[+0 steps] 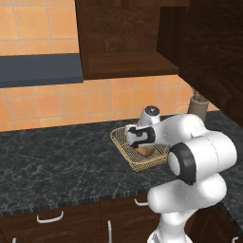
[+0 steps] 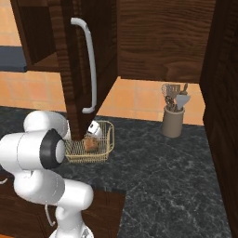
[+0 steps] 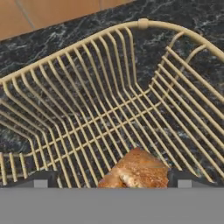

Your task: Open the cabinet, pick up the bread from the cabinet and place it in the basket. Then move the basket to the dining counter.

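Our gripper (image 3: 109,178) hangs spread wide over the basket (image 1: 124,146), the bread (image 3: 136,169) lying inside it between our fingertips. We judge that lifting away carelessly could snag the mesh and drag the basket along the black counter (image 1: 57,152).

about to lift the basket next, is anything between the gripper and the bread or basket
Nothing visible does. The open gripper hangs right over the bread, which lies inside the basket on the black counter. The open cabinet door hangs beside the arm in the right base view, not between them.
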